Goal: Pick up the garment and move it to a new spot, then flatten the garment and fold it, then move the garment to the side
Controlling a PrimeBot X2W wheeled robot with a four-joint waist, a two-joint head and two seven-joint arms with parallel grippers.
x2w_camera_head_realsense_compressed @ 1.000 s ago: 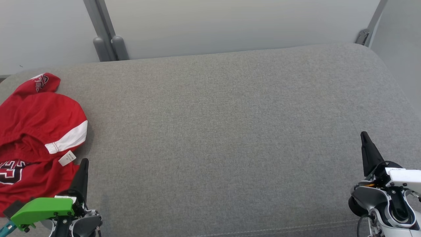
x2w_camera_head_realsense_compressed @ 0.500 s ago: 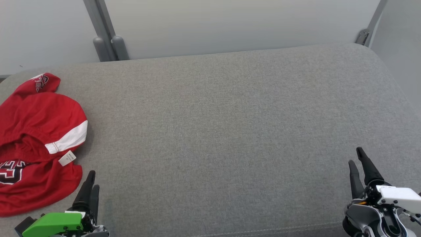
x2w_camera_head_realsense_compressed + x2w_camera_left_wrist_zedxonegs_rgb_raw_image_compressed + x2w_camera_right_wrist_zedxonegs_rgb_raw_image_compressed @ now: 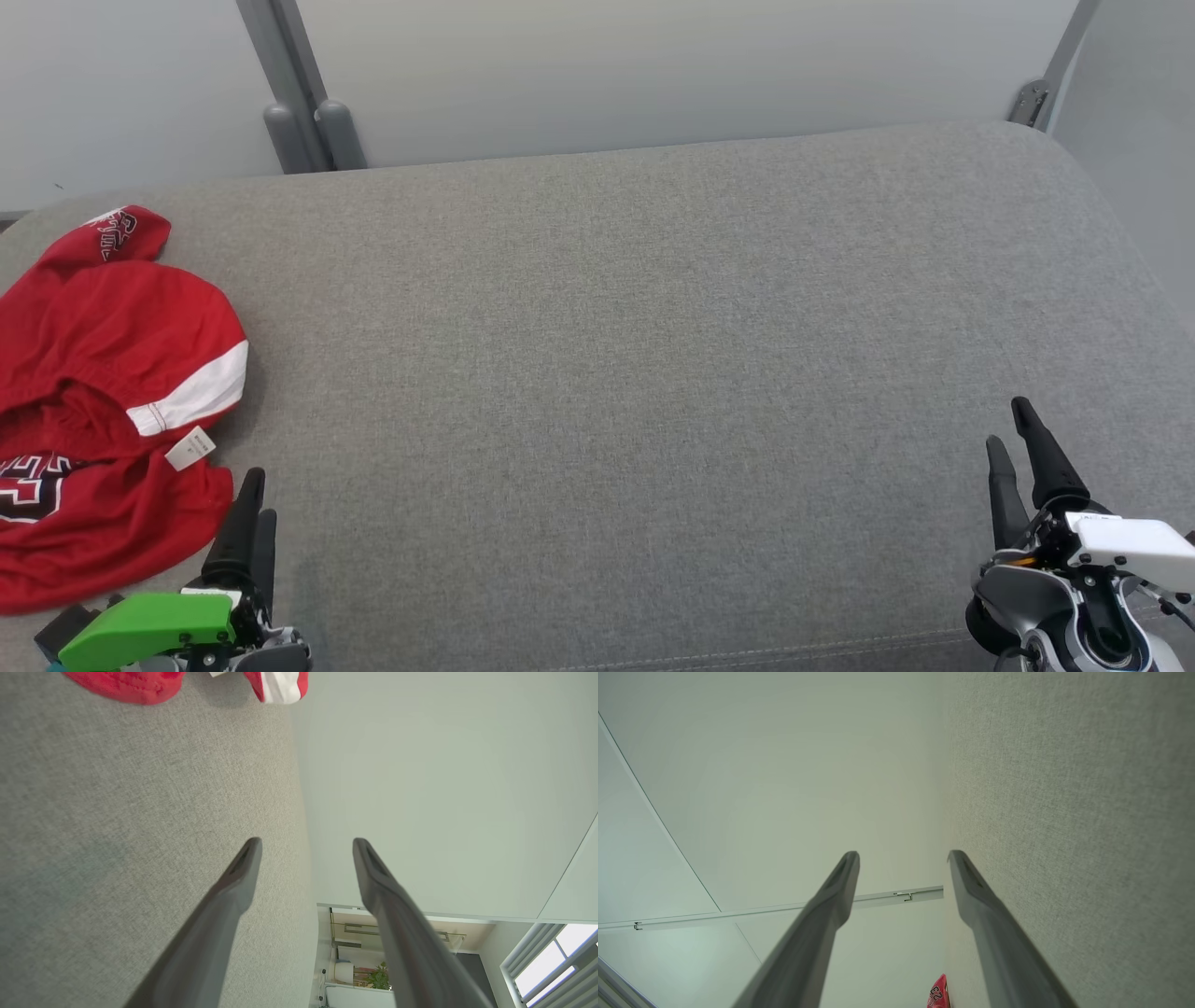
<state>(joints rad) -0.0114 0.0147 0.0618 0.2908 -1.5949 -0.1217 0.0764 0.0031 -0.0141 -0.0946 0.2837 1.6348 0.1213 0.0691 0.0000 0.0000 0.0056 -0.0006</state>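
The garment [image 3: 103, 401], a crumpled red jersey with white trim and a white label, lies at the left end of the grey cushioned surface [image 3: 635, 327]. Its edge also shows at the top of the left wrist view [image 3: 126, 683], and a small part at the bottom of the right wrist view [image 3: 938, 994]. My left gripper [image 3: 258, 495] hangs just right of the garment's near edge, apart from it, open and empty [image 3: 306, 841]. My right gripper [image 3: 1008, 422] stands far off at the lower right, open with nothing between its fingers [image 3: 903, 854].
Two grey metal posts [image 3: 303, 131] rise behind the surface at the back left, with a metal bracket [image 3: 1027, 103] at the back right. Pale wall panels close off the back. A seam runs along the surface's near edge [image 3: 747, 653].
Both grippers have gone from shut to open, and both have drawn back a little toward the near edge. The garment has not moved.
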